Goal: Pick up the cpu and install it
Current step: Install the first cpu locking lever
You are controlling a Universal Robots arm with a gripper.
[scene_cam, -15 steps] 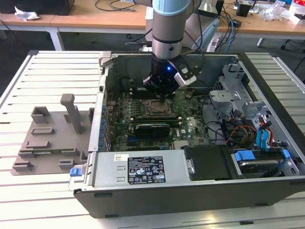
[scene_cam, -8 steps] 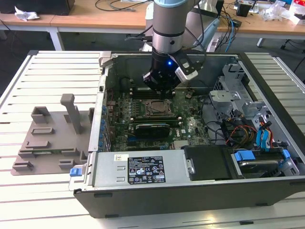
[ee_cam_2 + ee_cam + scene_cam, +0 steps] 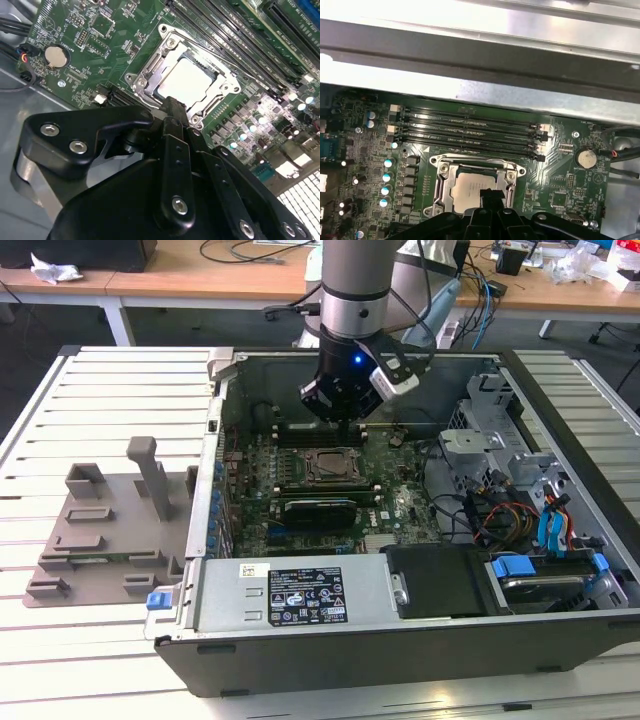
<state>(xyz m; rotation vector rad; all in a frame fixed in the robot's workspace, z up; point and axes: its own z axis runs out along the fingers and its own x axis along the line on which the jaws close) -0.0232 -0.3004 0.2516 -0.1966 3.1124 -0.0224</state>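
cpu pos: cpu [image 3: 186,80] lies flat in the socket frame [image 3: 220,75] on the green motherboard [image 3: 115,45], inside the computer case [image 3: 560,630] on the bench [image 3: 110,420].
cpu vs gripper: directly under the gripper [image 3: 172,107], w/ fingertip over the chip's near edge in both wrist views; contact can't be told.
gripper state: closed, holding nothing.
cpu axis: square, no long axis; edges parallel to socket frame, metal top up.
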